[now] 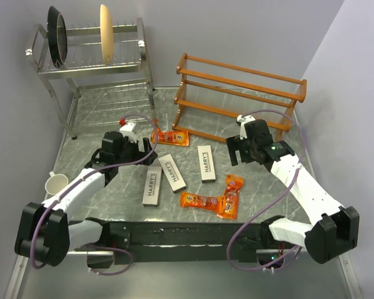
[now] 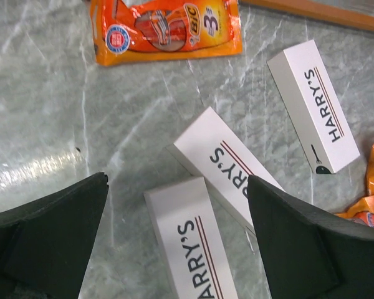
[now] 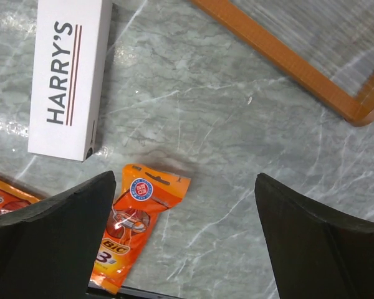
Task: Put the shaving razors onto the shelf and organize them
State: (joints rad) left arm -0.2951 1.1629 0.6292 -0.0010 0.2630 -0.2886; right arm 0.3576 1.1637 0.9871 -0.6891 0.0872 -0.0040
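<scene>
The shaving razors (image 1: pixel 207 162) lie loose before the far-edge shelf (image 3: pixel 280 57), seemingly none stowed, so left gripper (image 2: pixel 177 182) and right gripper (image 3: pixel 185 179) hover wide, empty.

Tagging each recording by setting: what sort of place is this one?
Likely a robotics lab bench, not a home: plain grey walls box in a marble-look table, with a steel dish rack and wooden shelf set out as props.

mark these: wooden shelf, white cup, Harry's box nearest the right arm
wooden shelf (image 1: pixel 237 87): top external view, on its middle rails.
white cup (image 1: pixel 56 184): top external view, on its open rim.
Harry's box (image 3: pixel 65 75): right wrist view, on the printed top face.
</scene>
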